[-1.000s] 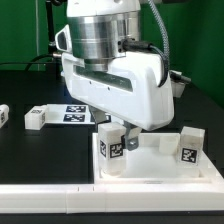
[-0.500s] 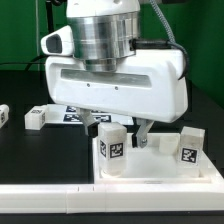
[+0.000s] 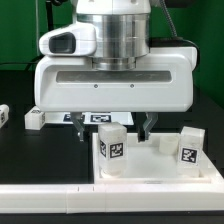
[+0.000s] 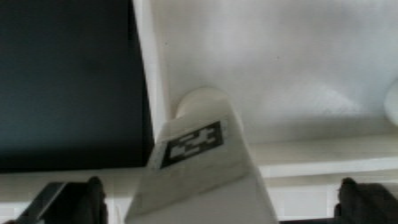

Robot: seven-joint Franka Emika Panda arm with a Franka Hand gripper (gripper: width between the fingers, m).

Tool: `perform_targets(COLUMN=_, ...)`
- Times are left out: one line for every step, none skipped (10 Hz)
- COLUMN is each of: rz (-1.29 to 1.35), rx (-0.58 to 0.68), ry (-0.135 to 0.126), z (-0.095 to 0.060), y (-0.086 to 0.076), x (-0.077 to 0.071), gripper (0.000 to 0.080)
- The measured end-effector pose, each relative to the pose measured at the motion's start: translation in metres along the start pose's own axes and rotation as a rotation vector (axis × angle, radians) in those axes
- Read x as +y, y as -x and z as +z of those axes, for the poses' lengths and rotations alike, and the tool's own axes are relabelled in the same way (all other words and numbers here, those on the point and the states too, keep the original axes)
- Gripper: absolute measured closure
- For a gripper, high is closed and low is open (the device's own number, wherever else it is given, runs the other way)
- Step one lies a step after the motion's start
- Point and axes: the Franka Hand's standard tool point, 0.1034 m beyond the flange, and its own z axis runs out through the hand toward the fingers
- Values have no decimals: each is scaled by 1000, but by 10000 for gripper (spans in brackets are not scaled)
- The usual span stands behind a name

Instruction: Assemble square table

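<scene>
a black table fills the scene. the marker board lies flat towards the table's far side, partly hidden. a long white bar runs along the table's near edge. a green backdrop stands behind the table.

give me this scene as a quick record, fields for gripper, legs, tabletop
gripper: gripper open, jaws either side of the near leg, holding nothing
near leg: near leg upright in the tabletop
second leg: second leg upright in the tabletop, toward the exterior view's right
loose leg: loose leg on the black table, outside the tabletop
</scene>
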Motion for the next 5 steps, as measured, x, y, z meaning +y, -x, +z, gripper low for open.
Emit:
perform_targets(rz=-87, rx=2, ry=1, z=0, y=0, x=-1, gripper=150)
perform_targets(rz=-108, rx=3, ry=-1, z=0, y=0, x=-1, gripper=176)
perform_targets(rz=-103, rx=2, ry=-1, z=1, y=0, x=-1, gripper=176)
perform_targets(rz=-103, rx=2, ry=-1, z=1, y=0, x=-1, gripper=353)
perform_targets(rz=-93, rx=2, ry=-1, z=1, y=0, x=-1, gripper=518)
